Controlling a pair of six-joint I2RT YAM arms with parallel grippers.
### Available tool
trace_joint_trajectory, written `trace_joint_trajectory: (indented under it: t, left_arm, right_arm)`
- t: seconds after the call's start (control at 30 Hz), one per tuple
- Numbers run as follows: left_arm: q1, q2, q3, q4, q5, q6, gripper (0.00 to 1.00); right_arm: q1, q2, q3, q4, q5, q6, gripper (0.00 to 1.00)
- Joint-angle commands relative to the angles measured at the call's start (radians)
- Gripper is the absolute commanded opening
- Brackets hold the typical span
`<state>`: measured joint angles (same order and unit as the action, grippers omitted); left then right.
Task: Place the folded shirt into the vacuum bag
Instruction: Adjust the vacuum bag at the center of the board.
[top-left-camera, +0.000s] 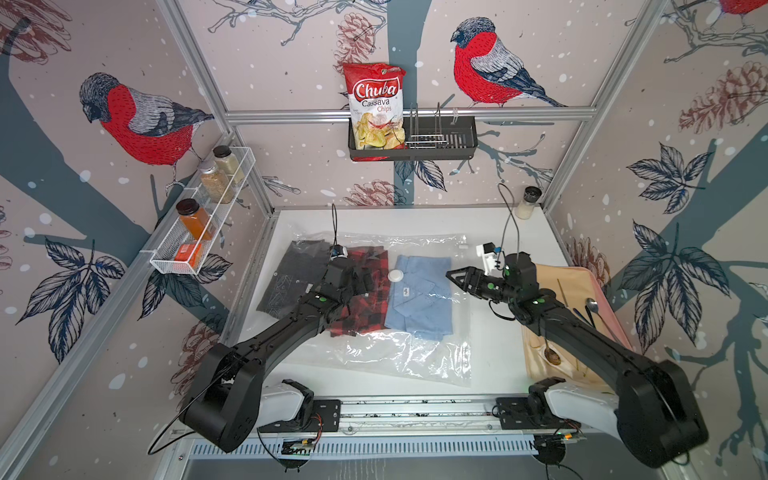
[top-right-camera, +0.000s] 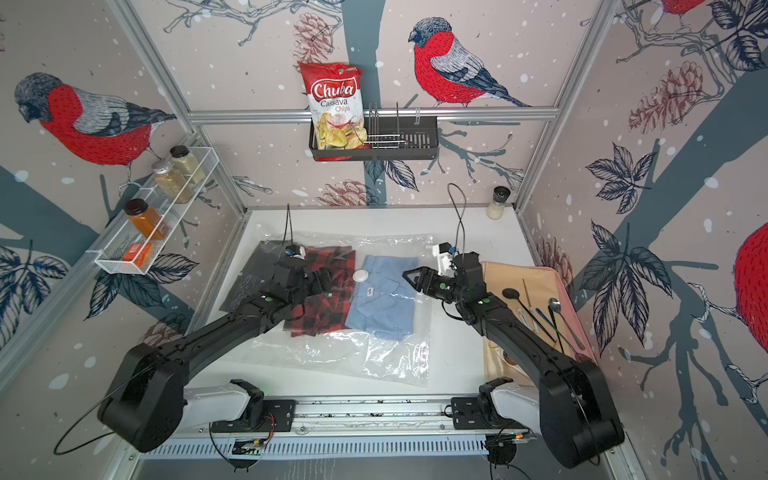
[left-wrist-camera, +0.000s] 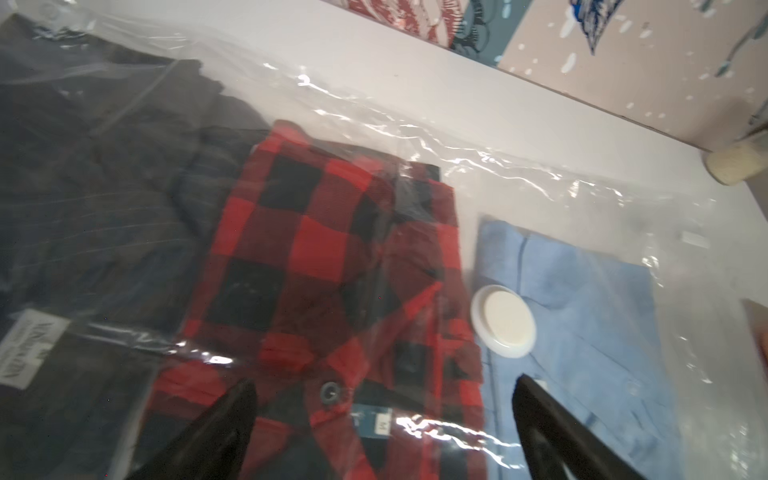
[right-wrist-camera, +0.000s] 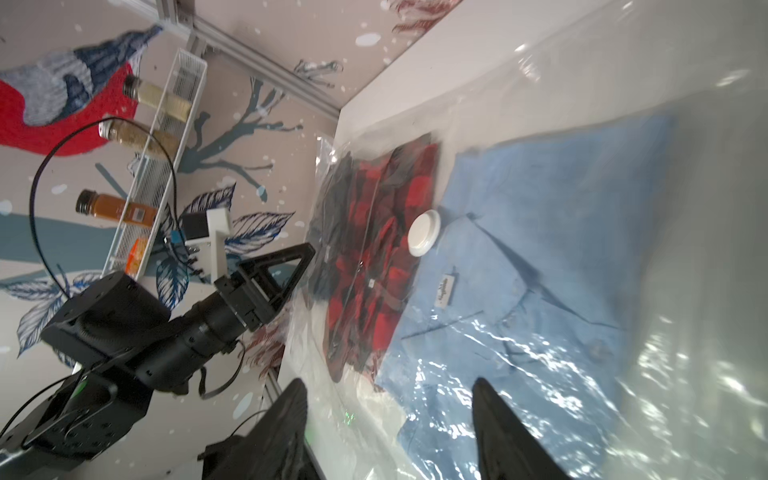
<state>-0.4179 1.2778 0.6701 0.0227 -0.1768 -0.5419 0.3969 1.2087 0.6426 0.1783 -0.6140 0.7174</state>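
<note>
Spread flat on the white counter (top-left-camera: 498, 345): vacuum bag (top-left-camera: 415, 365), clear and crinkled, long axis running left to right. Holds three folded shirts side by side.

At far left, dark shirt (top-left-camera: 291, 274) under the plastic. Next, left gripper (left-wrist-camera: 384, 384), hanging just above the bag over the red-and-black plaid shirt (top-left-camera: 365, 320); jaws spread about as wide as they go, nothing between them. Just right of the plaid, round white valve (top-left-camera: 395, 275), sitting on the bag's top film where plaid meets blue.

Then folded blue shirt (top-left-camera: 419, 299), collar end toward the back wall, long axis running near to far, seemingly all under plastic, with glare rippling over its near end. Immediately right of it, right gripper (top-left-camera: 456, 275), pointing left at the shirt's right edge, jaws partly apart, gripping nothing visible. Clearly the nearer arm for any last nudge leftward, deeper into the bag. Looks close to finished.

Furthest right, peach mat (top-left-camera: 577, 278) with utensils.
</note>
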Motion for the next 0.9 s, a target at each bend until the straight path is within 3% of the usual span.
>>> trace_joint_trajectory:
  t: [0.0, 0.27, 0.4, 0.53, 0.87]
  left_arm:
    - [0.075, -0.007, -0.050, 0.050, -0.011, -0.025, 0.96]
    - [0.212, 0.044, -0.161, 0.128, -0.001, -0.074, 0.96]
    - [0.247, 0.148, -0.141, 0.164, 0.043, -0.074, 0.96]
    - [0.248, 0.281, -0.053, 0.166, 0.074, -0.047, 0.95]
    - [0.238, 0.733, 0.456, 0.064, 0.259, 0.011, 0.91]
  right_arm:
    - [0.048, 0.154, 0.105, 0.011, -0.084, -0.092, 0.63]
    - [0.022, 0.563, 0.201, 0.046, -0.119, -0.147, 0.59]
    - [-0.018, 0.655, 0.152, 0.053, -0.048, -0.127, 0.55]
    - [-0.057, 0.620, 0.051, 0.082, 0.018, -0.105, 0.56]
    - [-0.097, 0.392, -0.157, 0.059, 0.085, -0.085, 0.56]
